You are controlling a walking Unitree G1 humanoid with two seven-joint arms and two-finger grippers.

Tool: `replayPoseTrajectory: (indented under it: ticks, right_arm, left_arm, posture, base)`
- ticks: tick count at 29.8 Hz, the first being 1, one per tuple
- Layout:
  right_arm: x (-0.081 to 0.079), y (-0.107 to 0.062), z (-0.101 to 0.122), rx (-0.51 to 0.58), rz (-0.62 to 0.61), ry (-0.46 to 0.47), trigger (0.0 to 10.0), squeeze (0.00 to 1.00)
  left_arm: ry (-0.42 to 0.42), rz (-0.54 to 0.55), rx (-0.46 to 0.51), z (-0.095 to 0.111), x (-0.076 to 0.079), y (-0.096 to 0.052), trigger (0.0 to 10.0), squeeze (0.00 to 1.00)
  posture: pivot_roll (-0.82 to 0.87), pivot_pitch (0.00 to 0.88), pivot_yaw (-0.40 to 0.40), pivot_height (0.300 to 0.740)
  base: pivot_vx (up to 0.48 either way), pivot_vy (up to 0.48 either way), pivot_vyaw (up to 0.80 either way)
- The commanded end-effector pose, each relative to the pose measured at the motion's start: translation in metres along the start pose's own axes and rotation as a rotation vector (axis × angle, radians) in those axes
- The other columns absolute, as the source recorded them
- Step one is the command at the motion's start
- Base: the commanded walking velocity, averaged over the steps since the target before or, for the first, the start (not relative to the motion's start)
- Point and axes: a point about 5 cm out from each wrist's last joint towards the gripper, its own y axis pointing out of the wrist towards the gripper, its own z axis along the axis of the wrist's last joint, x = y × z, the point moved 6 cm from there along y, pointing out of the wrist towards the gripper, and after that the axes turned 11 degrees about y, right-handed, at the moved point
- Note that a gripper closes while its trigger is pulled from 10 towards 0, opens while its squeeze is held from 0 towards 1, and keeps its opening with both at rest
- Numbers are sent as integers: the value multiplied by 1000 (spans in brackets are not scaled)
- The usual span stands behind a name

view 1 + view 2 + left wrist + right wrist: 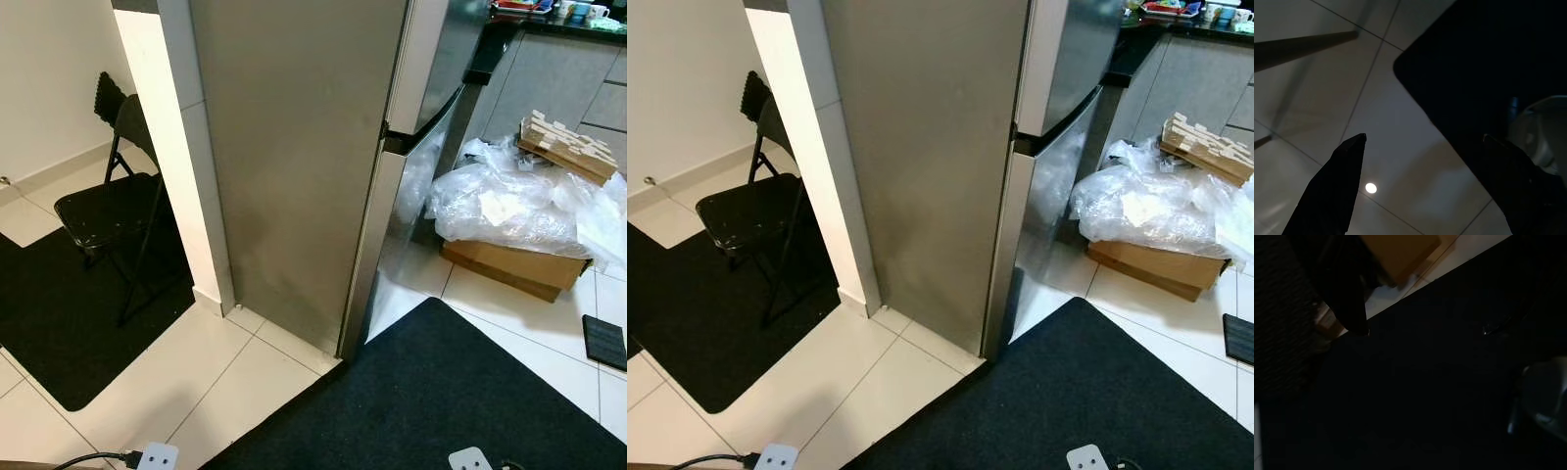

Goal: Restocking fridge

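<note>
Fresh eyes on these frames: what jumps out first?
The tall stainless steel fridge dominates the middle, seen from its side, doors shut. To its left a black folding chair stands on a dark mat beside the white wall; to its right a heap of clear crumpled plastic wrap sits on a flat brown cardboard box on the tiled floor. The left gripper hangs over pale tiles, jaws apart.

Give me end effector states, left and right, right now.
Left end effector: open, holding nothing, hanging over the tiled floor.
Right end effector: cannot tell, the wrist view is too dark; it hangs over the dark mat.
</note>
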Motion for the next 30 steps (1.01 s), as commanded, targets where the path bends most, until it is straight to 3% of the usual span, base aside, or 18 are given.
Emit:
replayPoseTrajectory:
  ticks: [1, 19, 30]
  right_arm:
    - [0, 0, -4, -7, -5, 14, 10000, 0]
    - [4, 0, -4, -9, -9, 8, 10000, 0]
    - [9, 0, 0, 3, -11, -1, 10000, 0]
  left_arm:
    - [-4, 15, -5, 0, -8, 0, 10000, 0]
    - [-28, -12, -5, 0, -1, 0, 10000, 0]
    - [-30, -13, -7, -1, 0, 0, 10000, 0]
  posture:
    - [51, 0, 4, 740]
    - [45, 0, -9, 740]
    - [48, 0, -16, 740]
  base:
    - [0, 0, 0]
    - [0, 0, 0]
    - [250, 0, 0]
